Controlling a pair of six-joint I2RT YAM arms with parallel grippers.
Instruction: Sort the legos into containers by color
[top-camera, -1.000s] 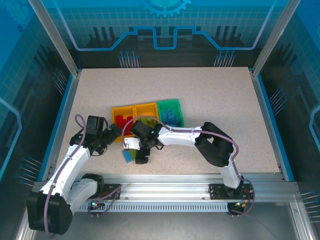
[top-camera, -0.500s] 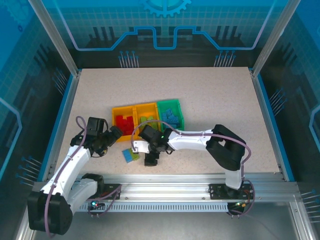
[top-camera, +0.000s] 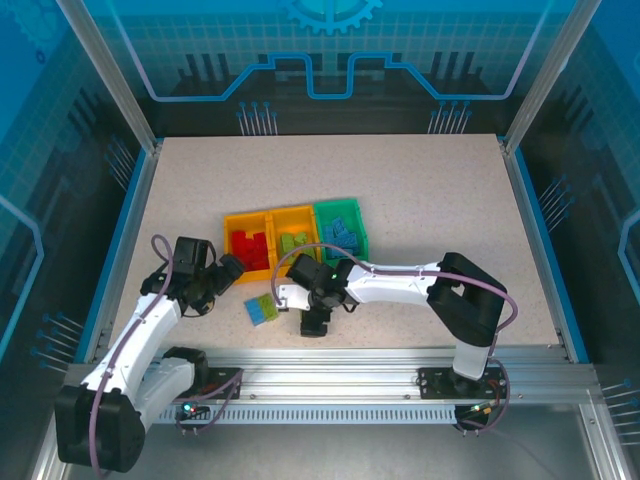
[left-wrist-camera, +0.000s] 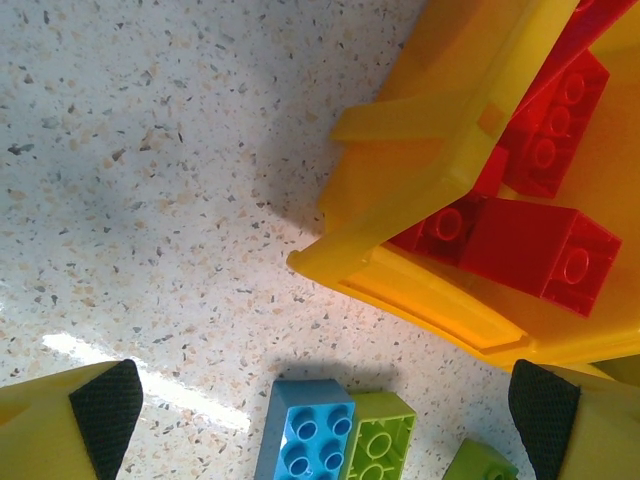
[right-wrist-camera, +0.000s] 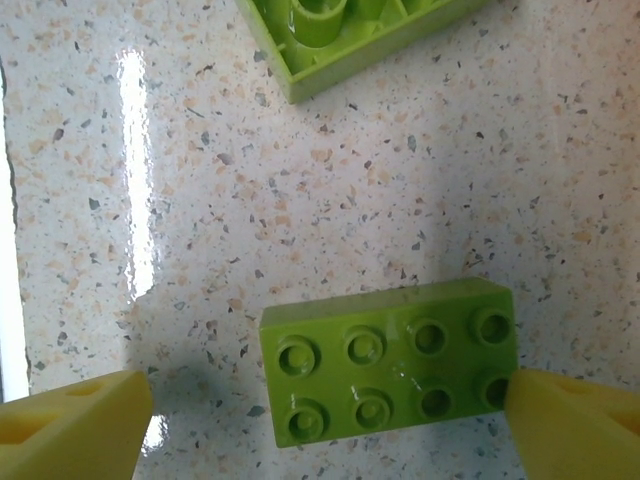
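Straddling a light green brick (right-wrist-camera: 390, 375) on the table (right-wrist-camera: 330, 200), the right claw (right-wrist-camera: 322, 425) is seen spread wide, a fingertip off each short end and nothing pinched. The brick is judged light, rigid and slick (hard moulded plastic, studs up), so hold is best taken on its flat side walls, low and centred, lest it twist or squirt out. A second green brick (right-wrist-camera: 360, 30) lies upside down just beyond it. Farther left, a blue brick (left-wrist-camera: 305, 440) and that second green brick (left-wrist-camera: 380, 445) are seen touching on the table, in front of the left claw (left-wrist-camera: 325, 425), which is likewise spread and empty, near the corner of the left yellow bin (left-wrist-camera: 420, 180). Red bricks (left-wrist-camera: 540, 250) are kept in that bin. From above, green bricks (top-camera: 293, 241) are seen gathered in the middle yellow bin (top-camera: 292, 209), and blue bricks (top-camera: 341, 236) in the green bin (top-camera: 338, 203).
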